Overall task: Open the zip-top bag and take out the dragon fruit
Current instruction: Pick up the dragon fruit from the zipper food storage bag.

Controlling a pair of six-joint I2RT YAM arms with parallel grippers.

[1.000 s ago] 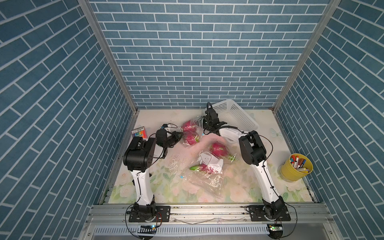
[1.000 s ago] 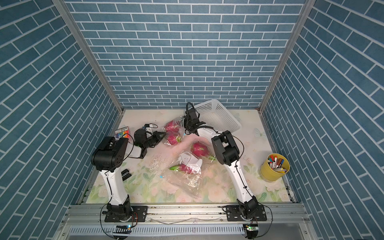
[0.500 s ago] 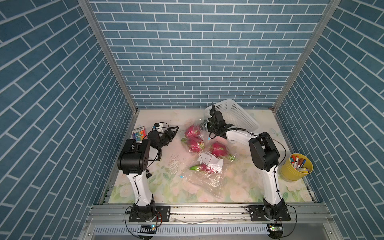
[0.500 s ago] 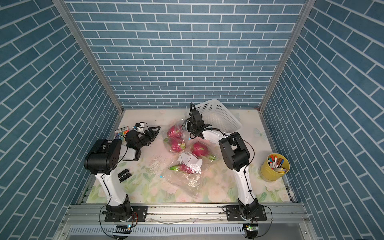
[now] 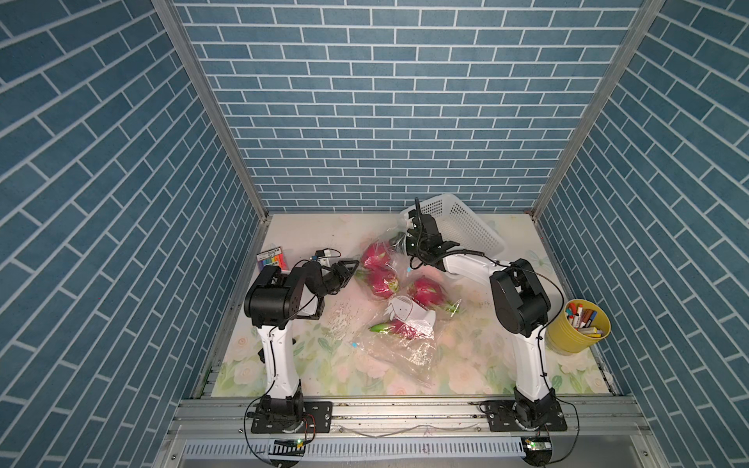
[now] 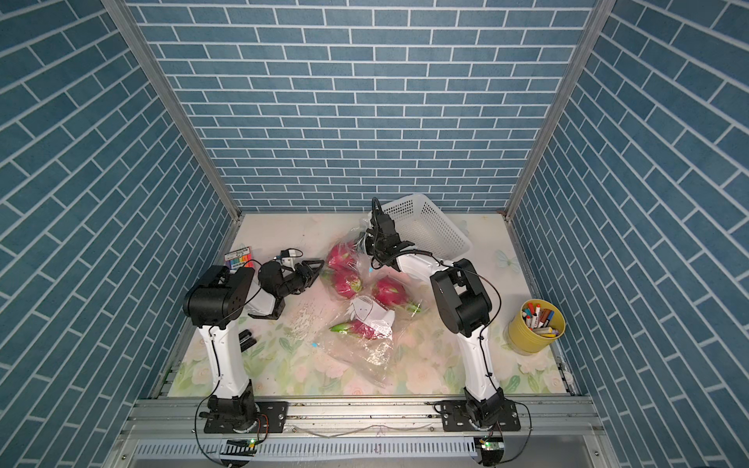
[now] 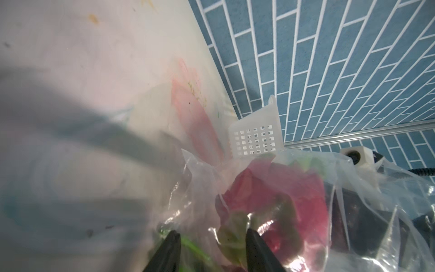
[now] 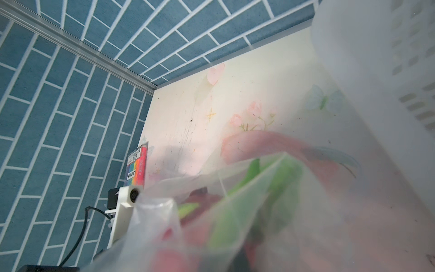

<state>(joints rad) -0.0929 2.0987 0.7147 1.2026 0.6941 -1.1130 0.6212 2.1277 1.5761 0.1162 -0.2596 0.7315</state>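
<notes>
While the zip-top bag (image 5: 379, 268) hangs bunched just beside the white basket (image 5: 466, 225), on the side facing the left arm, its two dragon fruit (image 5: 381, 283) sit inside the film. The step in hand therefore looks to be parting the mouth. At the bag edge nearest the basket's corner, the right end effector (image 5: 407, 244) is pressed together, pinching the film. On the bag's far side from the basket, the left end effector (image 5: 349, 269) stands spread, with crumpled film and fruit between its fingers (image 7: 255, 237). I cannot tell whether they touch the film. It should probably close on a single layer at the lip, never on fruit, then draw away from the basket against the right's firm hold. Farther from the basket, a second bag (image 5: 401, 350) with dragon fruit inside lies on the desk (image 5: 316, 231), best left undisturbed.
</notes>
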